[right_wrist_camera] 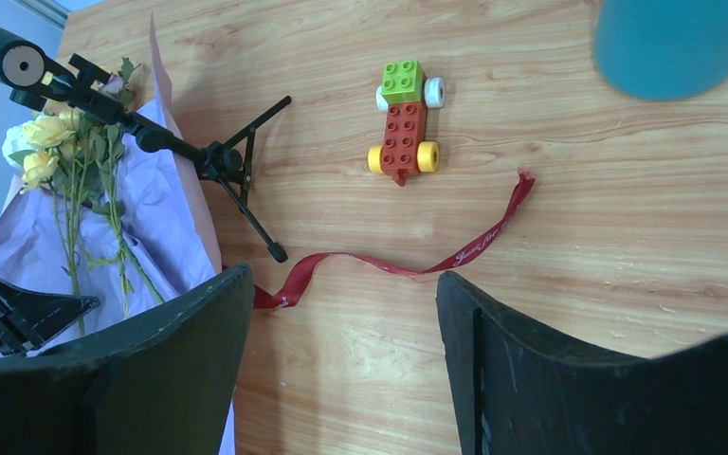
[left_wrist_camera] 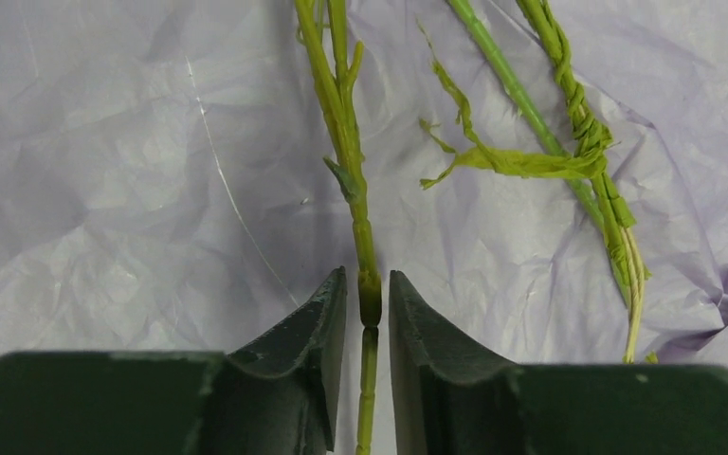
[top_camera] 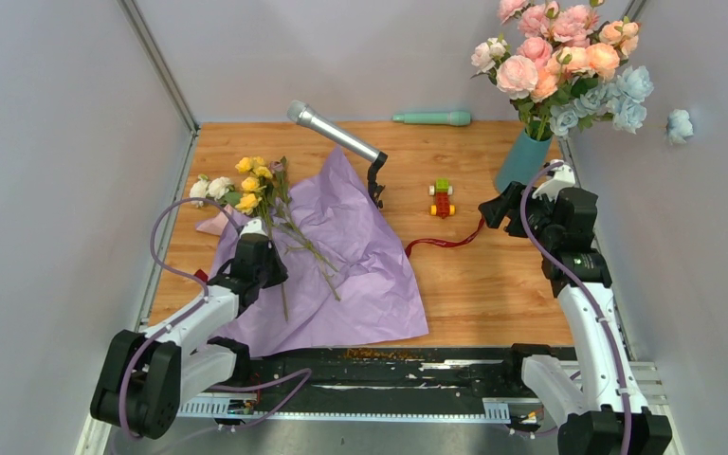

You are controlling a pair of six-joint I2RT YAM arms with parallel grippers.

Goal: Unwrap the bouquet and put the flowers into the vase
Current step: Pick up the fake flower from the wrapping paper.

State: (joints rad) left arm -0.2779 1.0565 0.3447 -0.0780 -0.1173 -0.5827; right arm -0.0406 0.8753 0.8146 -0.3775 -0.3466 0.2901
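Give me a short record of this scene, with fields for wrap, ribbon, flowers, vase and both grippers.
wrap: lilac paper, spread open on the table
ribbon: dark red, loose on the table
flowers: yellow and cream roses lying on the paper
vase: teal, holds pink blooms
left gripper: jaws narrow around one stem, grip uncertain
right gripper: open, empty, near the ribbon

Plain pale grey walls (top_camera: pixel 57 142) around a light wooden tabletop (top_camera: pixel 493 284)

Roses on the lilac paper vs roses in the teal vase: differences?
The yellow and cream roses lie flat on the crumpled lilac paper; the pink and peach roses stand upright in the tall teal vase. The lying bunch is smaller, its thin stems exposed; the vase bunch is fuller. Both have green leaves.
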